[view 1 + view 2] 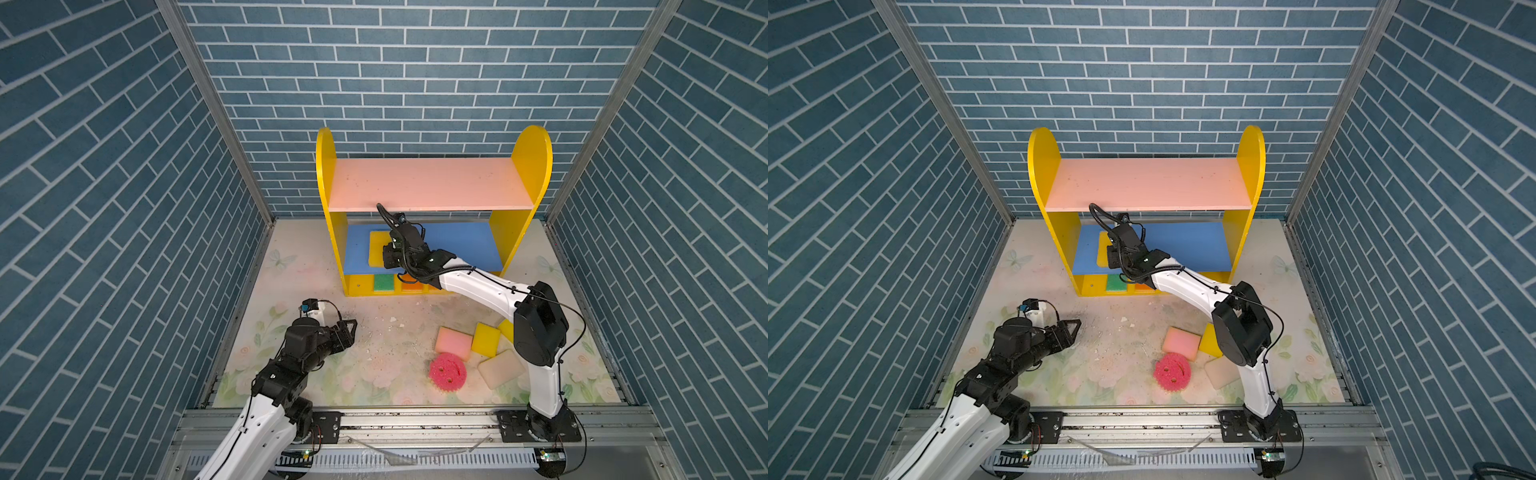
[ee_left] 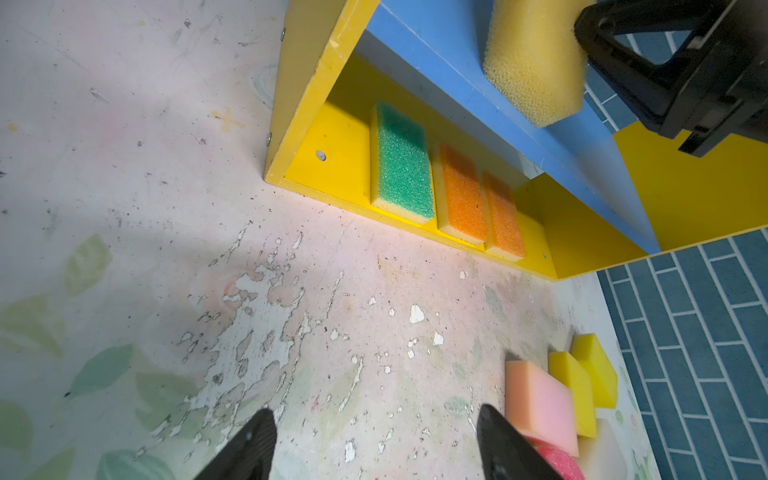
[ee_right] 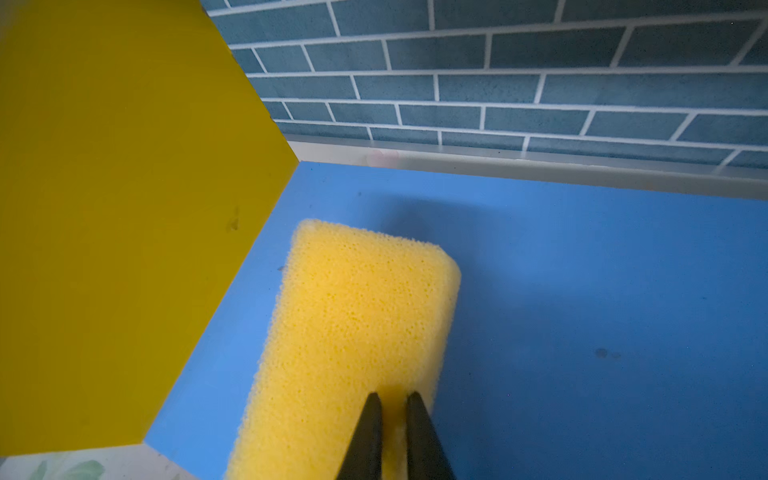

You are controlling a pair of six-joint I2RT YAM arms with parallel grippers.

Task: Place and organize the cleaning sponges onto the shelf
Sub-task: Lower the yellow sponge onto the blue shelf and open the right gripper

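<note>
right gripper [image 3: 393, 399], jaws nearly closed, seems to pinch the yellow sponge [image 3: 353, 324] at its edge; foam should be soft, light.

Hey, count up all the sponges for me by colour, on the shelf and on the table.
Yellow sponges: 3
Orange-topped sponges: 2
Pink sponges: 2
Green-topped sponge: 1
Cream sponge: 1
Total: 9
</note>
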